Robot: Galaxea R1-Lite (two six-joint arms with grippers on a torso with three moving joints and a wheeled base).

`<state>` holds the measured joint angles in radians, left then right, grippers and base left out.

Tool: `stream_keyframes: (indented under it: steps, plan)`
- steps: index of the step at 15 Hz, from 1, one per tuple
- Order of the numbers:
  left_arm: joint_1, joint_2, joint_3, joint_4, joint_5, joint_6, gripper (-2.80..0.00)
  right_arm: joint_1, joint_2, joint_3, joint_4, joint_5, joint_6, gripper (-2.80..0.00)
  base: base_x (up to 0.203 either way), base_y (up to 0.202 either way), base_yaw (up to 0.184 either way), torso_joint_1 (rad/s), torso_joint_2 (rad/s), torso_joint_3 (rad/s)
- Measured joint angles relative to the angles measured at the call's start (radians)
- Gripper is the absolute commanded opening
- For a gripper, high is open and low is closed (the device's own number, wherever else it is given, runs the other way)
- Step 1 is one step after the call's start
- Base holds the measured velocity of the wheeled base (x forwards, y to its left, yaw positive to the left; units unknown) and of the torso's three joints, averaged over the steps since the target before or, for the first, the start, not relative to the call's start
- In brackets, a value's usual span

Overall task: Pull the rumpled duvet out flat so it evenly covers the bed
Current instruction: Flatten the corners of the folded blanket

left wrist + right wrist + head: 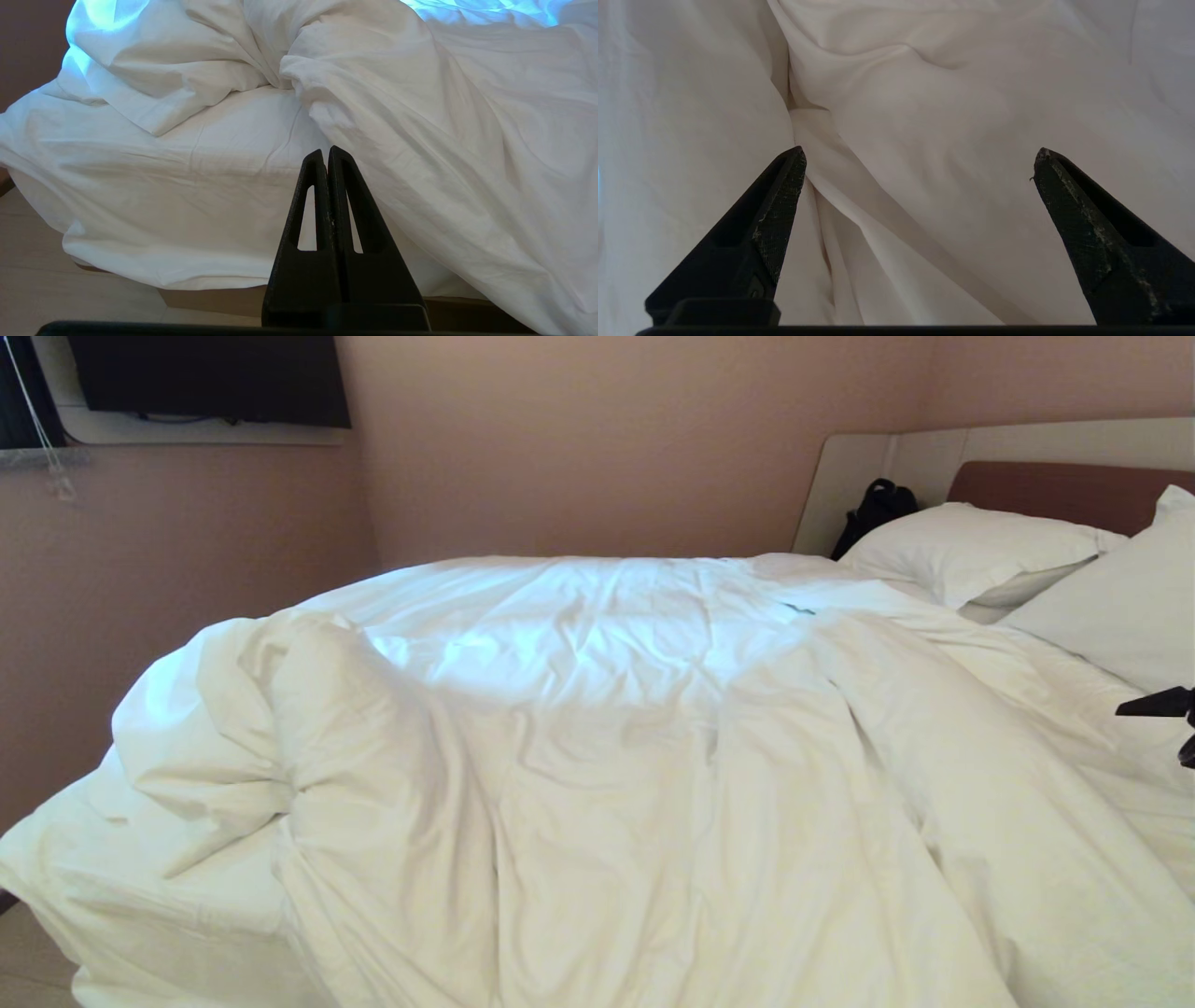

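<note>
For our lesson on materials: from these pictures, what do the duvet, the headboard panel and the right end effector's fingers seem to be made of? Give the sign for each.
Duvet: likely matte woven cotton over soft filling; it puffs and creases.
Headboard panel: smooth brown, perhaps laminate or leatherette; unclear.
Right end effector fingers: black, probably hard plastic, with cross-hatched, scuffed inner faces.

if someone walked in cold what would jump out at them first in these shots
The big white duvet fills the view, bunched into a thick roll at the bed's left corner, where the mattress sheet lies bare. Two plump pillows sit against the brown headboard at far right. The right gripper hangs wide open over the folds, while the left gripper is shut, by the bed's side.
</note>
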<state>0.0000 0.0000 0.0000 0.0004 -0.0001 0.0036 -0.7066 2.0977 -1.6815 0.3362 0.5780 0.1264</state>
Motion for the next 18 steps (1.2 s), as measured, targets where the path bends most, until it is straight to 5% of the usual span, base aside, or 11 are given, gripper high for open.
stream_keyframes:
  steps: [4,15,16,18]
  plan:
    - [0.0,0.0,0.0,0.0,0.0,0.0,-2.8,-0.004,0.068,-0.024,-0.031,0.059,0.001,-2.8,0.0,0.0,0.0,0.0,0.0,0.0]
    - [0.0,0.0,0.0,0.0,0.0,0.0,-2.8,-0.032,0.226,-0.136,-0.161,0.068,0.07,-2.8,0.0,0.0,0.0,0.0,0.0,0.0]
    - [0.0,0.0,0.0,0.0,0.0,0.0,-2.8,-0.037,0.242,-0.164,-0.163,0.069,0.079,0.0,0.0,0.0,0.0,0.0,0.0,0.0]
    - [0.0,0.0,0.0,0.0,0.0,0.0,-2.8,-0.042,0.274,-0.207,-0.159,0.079,0.084,0.0,0.0,0.0,0.0,0.0,0.0,0.0]
